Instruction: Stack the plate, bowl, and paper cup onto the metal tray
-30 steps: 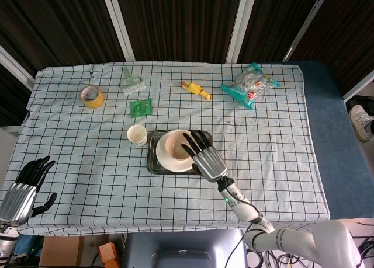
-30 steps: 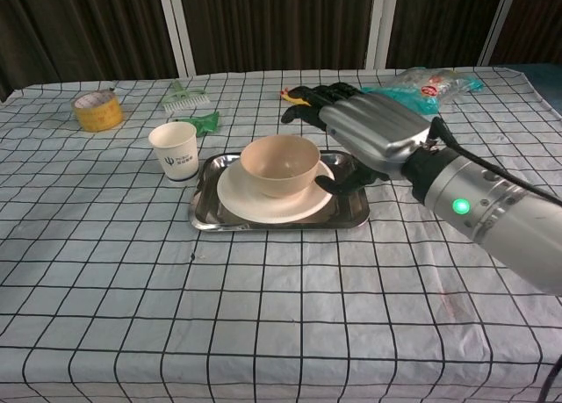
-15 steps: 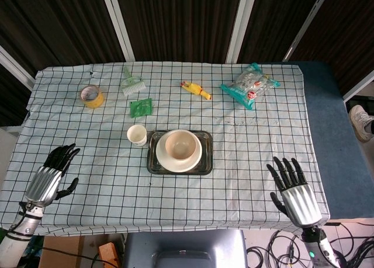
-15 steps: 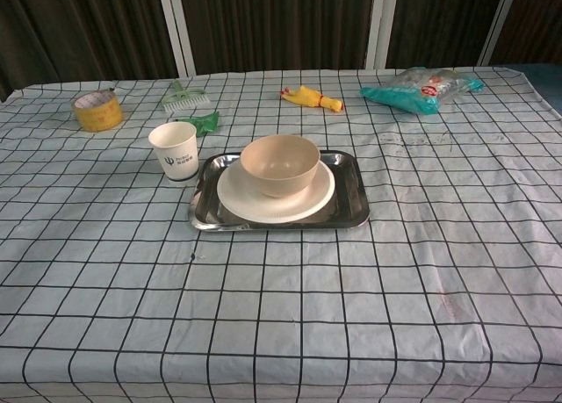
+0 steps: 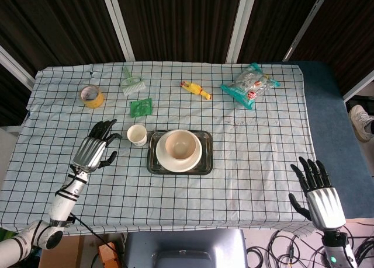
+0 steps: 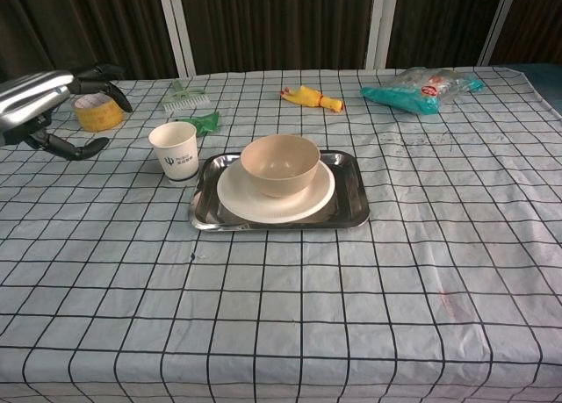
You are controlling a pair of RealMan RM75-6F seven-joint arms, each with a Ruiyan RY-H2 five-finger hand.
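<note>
**Cup is the last piece, and the easiest to knock over**

Your left hand (image 5: 93,150) hangs empty, fingers spread wide, at about nine o'clock of the paper cup (image 5: 137,135) and near it without touching; the cup stands upright on the cloth just beside the metal tray (image 5: 204,163), at its ten o'clock corner; the bowl (image 5: 180,146) already sits in the plate (image 5: 163,159) on the tray. Come in too low or too fast and your fingers may tip the light cup or shove it against the tray rim; squeeze too hard and the paper wall could buckle; set it off-centre and it may topple in the bowl. Your right hand (image 5: 320,202) is empty and wide open, well apart at four o'clock.
</note>
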